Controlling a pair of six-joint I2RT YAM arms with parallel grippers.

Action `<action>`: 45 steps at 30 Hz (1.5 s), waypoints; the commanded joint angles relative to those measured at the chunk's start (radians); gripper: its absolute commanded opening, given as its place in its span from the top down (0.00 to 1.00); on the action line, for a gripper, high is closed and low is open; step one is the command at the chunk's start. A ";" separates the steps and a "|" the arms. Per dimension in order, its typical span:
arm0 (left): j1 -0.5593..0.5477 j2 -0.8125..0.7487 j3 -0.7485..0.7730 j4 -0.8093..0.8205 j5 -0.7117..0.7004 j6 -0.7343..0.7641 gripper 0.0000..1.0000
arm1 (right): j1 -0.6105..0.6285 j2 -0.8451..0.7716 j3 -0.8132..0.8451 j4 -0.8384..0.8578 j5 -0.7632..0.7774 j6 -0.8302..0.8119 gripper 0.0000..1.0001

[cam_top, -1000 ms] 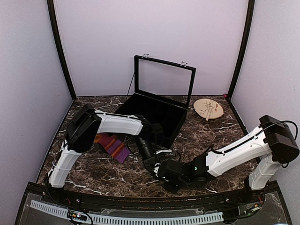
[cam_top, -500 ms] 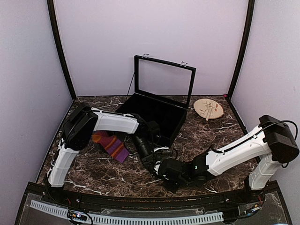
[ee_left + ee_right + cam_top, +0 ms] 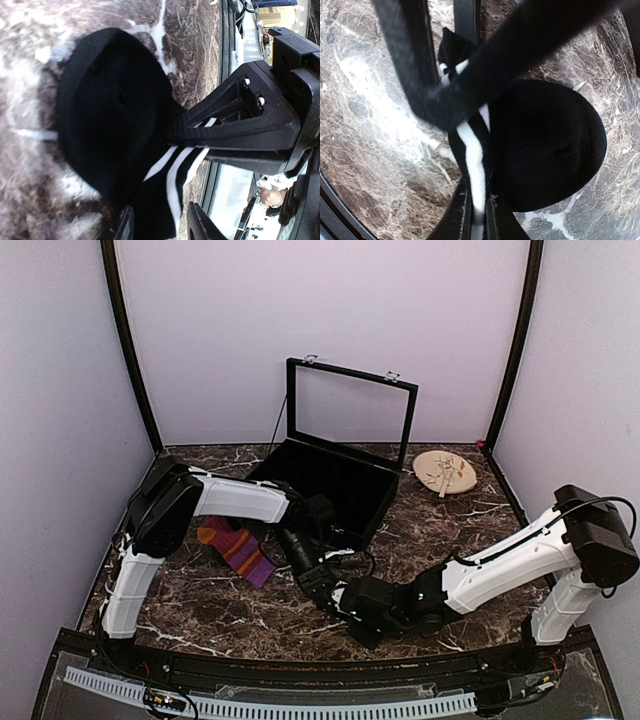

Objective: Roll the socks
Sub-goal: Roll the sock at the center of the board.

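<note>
One of two in hand; the roll is barely begun.
From above, my left pincer (image 3: 322, 578) and right pincer (image 3: 340, 595) meet low at near centre with both arms bent inward, and the striped sock (image 3: 238, 550) lies apart to the left. Left wrist: the black sock (image 3: 110, 110) lies on the table (image 3: 190, 45), its cuff by my part-open left pincer. Right wrist: my right pincer is clenched on the white-striped cuff. Next, I judge, comes turning the cuff tightly toward the toe.

Black white-striped sock (image 3: 550, 145); purple-orange-red striped sock (image 3: 238, 552)
</note>
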 commanded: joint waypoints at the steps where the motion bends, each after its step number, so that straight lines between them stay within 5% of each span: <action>1: 0.058 0.056 -0.068 0.005 -0.358 -0.011 0.61 | -0.009 -0.019 -0.038 -0.093 -0.014 0.020 0.92; 15: 0.086 -0.015 -0.136 0.076 -0.387 -0.039 0.60 | -0.012 -0.029 -0.032 -0.076 -0.057 0.028 0.92; 32: 0.075 -0.240 -0.375 0.389 -0.436 -0.151 0.61 | -0.190 -0.078 -0.093 0.015 -0.423 0.091 0.92; 45: -0.077 -0.398 -0.535 0.734 -0.617 -0.108 0.60 | -0.313 -0.077 -0.155 0.102 -0.655 0.158 0.92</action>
